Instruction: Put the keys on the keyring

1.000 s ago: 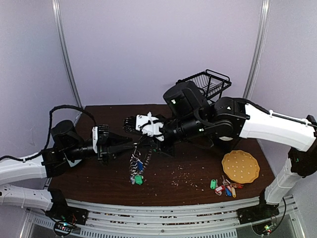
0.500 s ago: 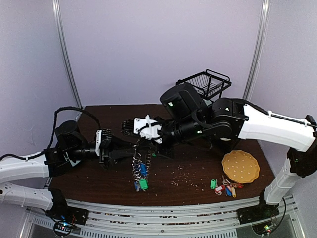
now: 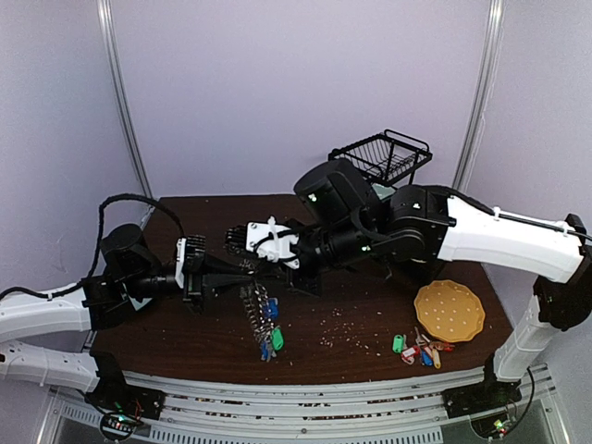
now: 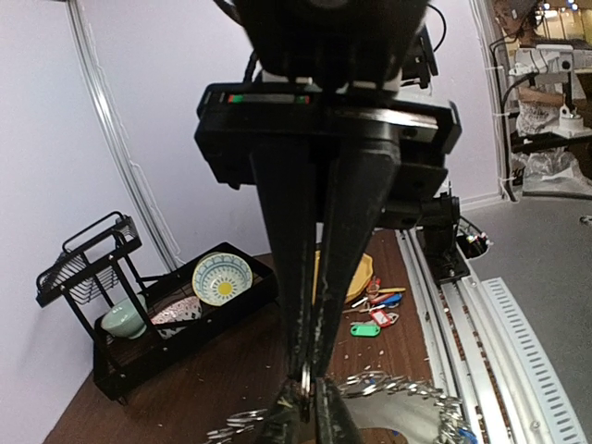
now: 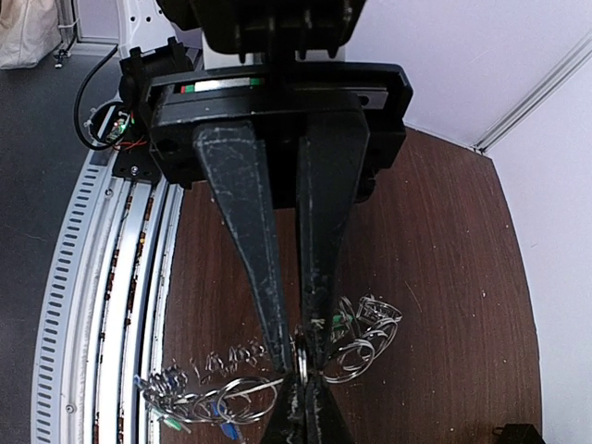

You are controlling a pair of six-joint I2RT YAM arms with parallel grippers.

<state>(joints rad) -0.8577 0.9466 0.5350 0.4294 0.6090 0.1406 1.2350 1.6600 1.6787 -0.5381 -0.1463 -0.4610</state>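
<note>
From where I stand, the two arms meet nose to nose over the middle of the table (image 3: 370, 305). The keyring (image 3: 262, 314) hangs between them above the dark wood. Its top is caught at the fingertips and its bunch of small loops and tagged keys trails down toward the near edge. A blue tag (image 3: 277, 339) is the lowest thing on it.

The left gripper (image 3: 242, 269) reaches in from the left. Its own camera shows its fingers drawn nearly together, with the ring's wire pinched at the very tips. The right gripper (image 3: 252, 262) comes in from the other side, and its jaws are closed tight on the same wire, just beside the left one's hold. So both have the ring, and neither carries a key.

As for progress, I'd judge it partway at best. The ring already holds plenty of green and blue tagged keys. A small heap of loose keys (image 3: 421, 351), with red, yellow, blue and green tags, lies on the table well apart from the ring, beside a yellow plate (image 3: 449, 311) near the right arm. None of those is on the ring. They would have to be picked up and threaded on, and one gripper would have to let go of the ring first.
</note>
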